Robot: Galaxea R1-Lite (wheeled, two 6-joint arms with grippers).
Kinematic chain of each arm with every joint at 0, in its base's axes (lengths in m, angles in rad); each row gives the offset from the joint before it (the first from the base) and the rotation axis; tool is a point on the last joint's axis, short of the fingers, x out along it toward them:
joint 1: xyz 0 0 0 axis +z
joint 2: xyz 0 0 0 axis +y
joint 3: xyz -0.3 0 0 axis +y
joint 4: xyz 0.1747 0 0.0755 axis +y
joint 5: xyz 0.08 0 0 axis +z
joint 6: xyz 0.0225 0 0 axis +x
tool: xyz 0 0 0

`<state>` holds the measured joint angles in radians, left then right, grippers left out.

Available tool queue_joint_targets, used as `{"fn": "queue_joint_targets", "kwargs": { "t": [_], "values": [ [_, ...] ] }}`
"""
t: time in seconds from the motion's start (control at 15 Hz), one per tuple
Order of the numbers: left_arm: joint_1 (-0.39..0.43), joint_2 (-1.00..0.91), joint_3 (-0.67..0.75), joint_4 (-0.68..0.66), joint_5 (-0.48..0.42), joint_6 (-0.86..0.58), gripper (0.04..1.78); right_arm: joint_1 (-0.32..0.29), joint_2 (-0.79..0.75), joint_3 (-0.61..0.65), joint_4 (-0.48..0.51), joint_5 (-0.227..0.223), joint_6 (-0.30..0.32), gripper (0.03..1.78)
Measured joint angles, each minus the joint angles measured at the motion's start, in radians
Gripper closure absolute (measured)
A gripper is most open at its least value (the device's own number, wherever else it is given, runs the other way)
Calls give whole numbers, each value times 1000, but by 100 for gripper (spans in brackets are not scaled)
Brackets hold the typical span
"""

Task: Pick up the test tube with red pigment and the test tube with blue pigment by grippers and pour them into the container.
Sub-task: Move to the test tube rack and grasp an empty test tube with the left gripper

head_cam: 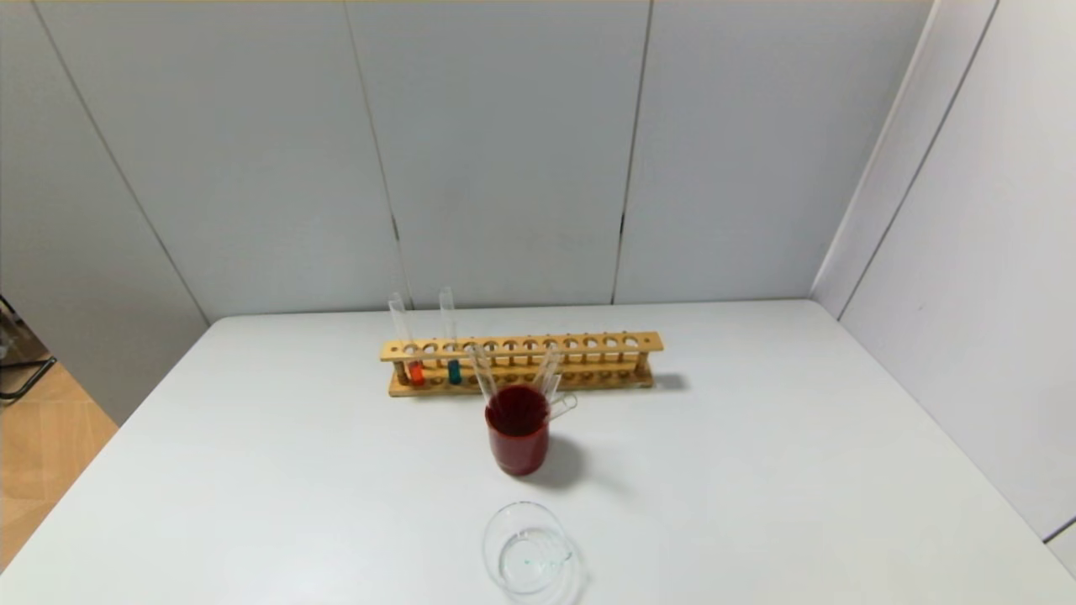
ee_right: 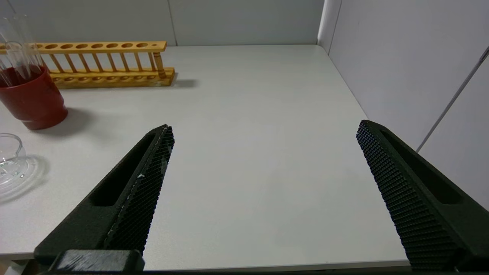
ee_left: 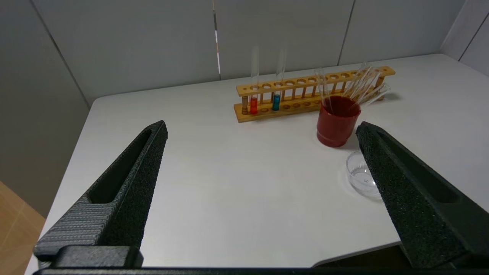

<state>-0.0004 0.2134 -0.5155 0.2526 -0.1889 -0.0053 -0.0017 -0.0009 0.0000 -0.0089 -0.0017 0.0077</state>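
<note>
We hold the left end effector (ee_left: 261, 130) and right end effector (ee_right: 263, 130) spread wide, gripping nothing, near the bench (head_cam: 756, 470) edge. The test tube with red pigment (head_cam: 415, 372) and test tube with blue pigment (head_cam: 454, 370) stand upright in the rack (head_cam: 521, 363). The container (head_cam: 528, 550) sits before the beaker (head_cam: 517, 430).

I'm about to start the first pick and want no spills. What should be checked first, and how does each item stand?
1. Red tube upright in rack: ok.
2. Blue tube upright beside it: ok.
3. Left gripper open, holding nothing: ok.
4. Right gripper open, holding nothing: ok.
5. Container upright near the table's front edge: ok.
6. Red beaker stands between rack and container: ok.
</note>
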Motion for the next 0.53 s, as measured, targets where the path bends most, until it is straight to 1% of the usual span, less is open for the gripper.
{"fn": "queue_joint_targets", "kwargs": {
  "t": [0.2,0.33,0.53],
  "values": [
    [-2,187,-130,-28,-20,1,7,0,0,0,0,0,0,7],
    [-3,323,-190,-98,-31,3,7,0,0,0,0,0,0,7],
    [-6,539,-245,-247,-47,3,7,0,0,0,0,0,0,7]
  ]
}}
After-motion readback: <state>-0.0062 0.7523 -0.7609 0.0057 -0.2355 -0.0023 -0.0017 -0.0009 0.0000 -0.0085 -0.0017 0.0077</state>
